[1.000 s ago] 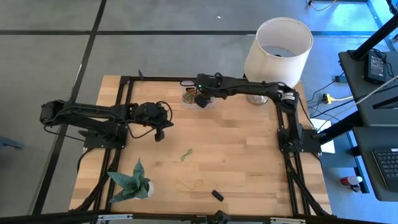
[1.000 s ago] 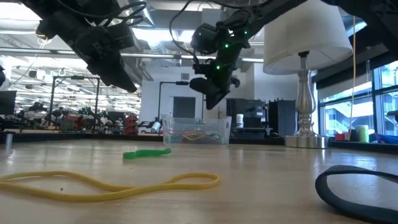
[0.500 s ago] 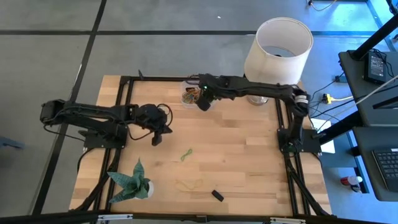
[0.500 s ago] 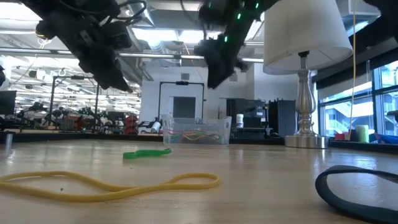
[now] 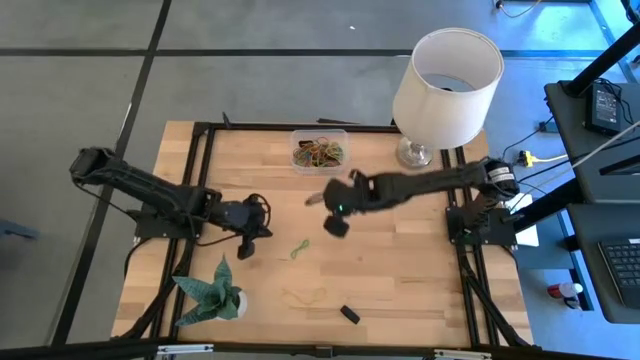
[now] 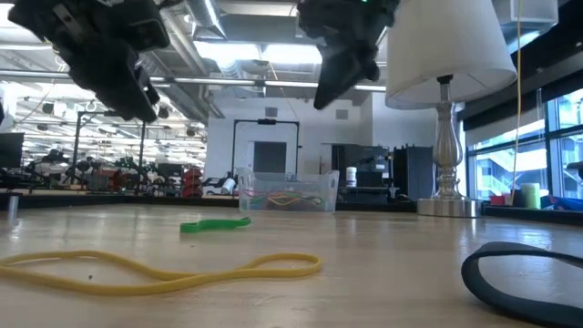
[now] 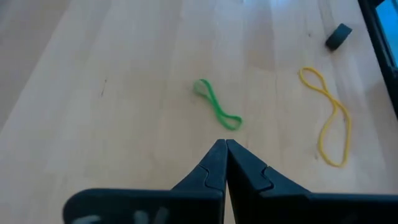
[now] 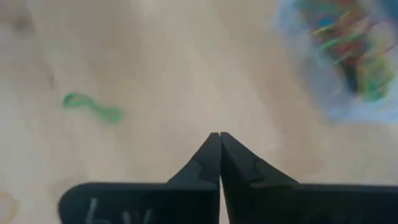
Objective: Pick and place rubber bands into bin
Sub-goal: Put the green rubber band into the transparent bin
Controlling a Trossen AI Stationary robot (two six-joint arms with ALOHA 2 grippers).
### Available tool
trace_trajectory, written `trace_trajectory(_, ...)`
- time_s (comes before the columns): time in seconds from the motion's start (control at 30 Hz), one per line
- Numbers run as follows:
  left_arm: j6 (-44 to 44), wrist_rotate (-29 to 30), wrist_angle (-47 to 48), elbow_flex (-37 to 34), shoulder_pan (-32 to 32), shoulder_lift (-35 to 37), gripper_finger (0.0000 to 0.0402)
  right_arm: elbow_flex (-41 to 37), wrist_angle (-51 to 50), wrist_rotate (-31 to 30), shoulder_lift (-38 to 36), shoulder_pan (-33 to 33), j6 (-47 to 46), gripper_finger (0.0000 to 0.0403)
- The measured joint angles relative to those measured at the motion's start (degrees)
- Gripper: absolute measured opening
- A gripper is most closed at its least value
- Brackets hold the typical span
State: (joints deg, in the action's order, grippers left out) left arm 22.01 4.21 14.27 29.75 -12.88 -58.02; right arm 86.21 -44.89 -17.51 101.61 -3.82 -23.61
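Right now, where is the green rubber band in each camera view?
High view: green band at table centre, between the grippers.
Low view: flat on the table, left of the bin.
Left wrist view: just beyond the shut gripper.
Right wrist view: far left.
Shared landmark: the bin.

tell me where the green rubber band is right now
In the high view the green rubber band lies flat on the table near its middle, between the left gripper and the right gripper, with the yellow rubber band nearer the front edge.
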Motion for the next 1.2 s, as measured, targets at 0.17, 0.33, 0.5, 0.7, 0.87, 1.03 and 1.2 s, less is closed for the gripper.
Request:
trace_trajectory(0.17, 4.15, 5.18, 3.41, 4.52, -5.43, -2.32, 0.0001, -8.92, 6.39, 0.26, -2.44, -7.23, -5.64, 0.0008)
trace_trajectory(0.33, 4.82, 8.49, 9.12, 11.86, -8.37, -8.05, 0.0002, -19.15, 13.50, 0.31, -7.56, -13.26, -10.83, 0.0009)
trace_trajectory(0.5, 8.09, 10.50, 13.70, 19.94, -8.91, -16.33, 0.0001, -30.22, 17.49, 0.24, -16.16, -18.80, -16.56, 0.0009)
trace_trajectory(0.7, 12.05, 11.12, 21.93, 30.49, -8.83, -26.46, 0.0002, -41.26, 19.14, -0.49, -28.34, -25.88, -22.45, 0.0009)
trace_trajectory(0.87, 17.39, 11.24, 29.11, 37.34, -8.77, -32.66, 0.0003, -48.37, 21.70, -0.84, -36.54, -30.15, -22.75, 0.0009)
trace_trajectory(1.03, 23.38, 11.17, 29.81, 39.22, -8.77, -36.44, 0.0003, -53.84, 24.69, -0.88, -41.26, -32.15, -22.70, 0.0009)
trace_trajectory(1.2, 30.02, 11.18, 30.48, 39.09, -8.77, -38.87, 0.0006, -57.10, 26.90, -0.84, -42.71, -33.14, -22.67, 0.0009)
